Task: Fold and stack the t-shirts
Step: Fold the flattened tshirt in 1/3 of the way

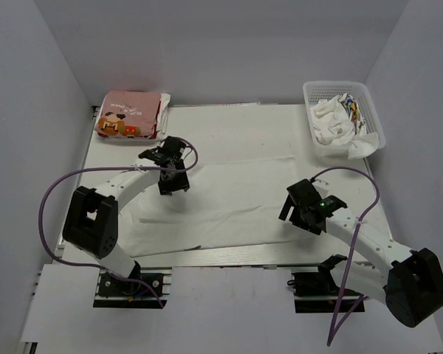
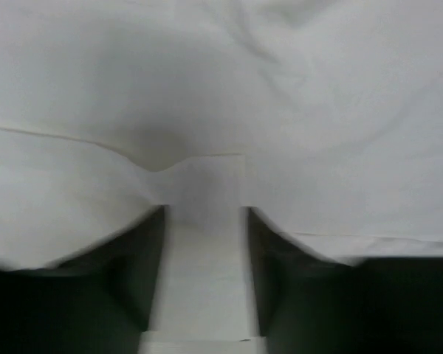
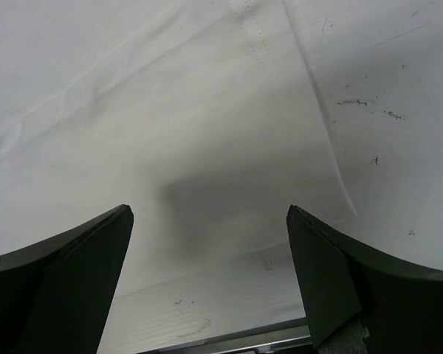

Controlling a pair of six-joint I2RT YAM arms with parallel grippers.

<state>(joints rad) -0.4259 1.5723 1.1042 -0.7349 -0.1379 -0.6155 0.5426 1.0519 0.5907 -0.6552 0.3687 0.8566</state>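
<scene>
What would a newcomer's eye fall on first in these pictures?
The large white t-shirt spread out in the middle, with the left gripper and right gripper both low over it. Next, the folded pink t-shirt at the far left corner and the white basket of crumpled cloth at the far right.

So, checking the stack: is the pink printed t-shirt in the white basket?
No, the pink printed t-shirt lies far left, the white lattice basket far right.
</scene>
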